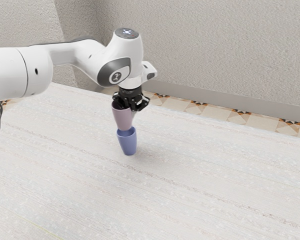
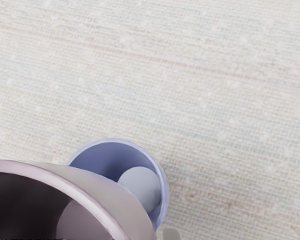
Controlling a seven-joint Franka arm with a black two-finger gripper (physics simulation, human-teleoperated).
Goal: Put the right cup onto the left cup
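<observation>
So my gripper (image 1: 132,104) is closed on the pink cup (image 1: 123,118), pinching it by the rim, pretty much upright over the blue cup (image 1: 127,142) on the table (image 1: 200,185). Can't tell if the cups touch.

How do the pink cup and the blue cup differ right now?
The pink cup is a dusty pink, while the blue cup is a periwinkle blue. The pink cup is held by its upper part in my gripper, while the blue cup stands on the table, free of it. The pink cup is the higher of the two. Both are open-topped, roughly upright and narrower toward the base.
</observation>
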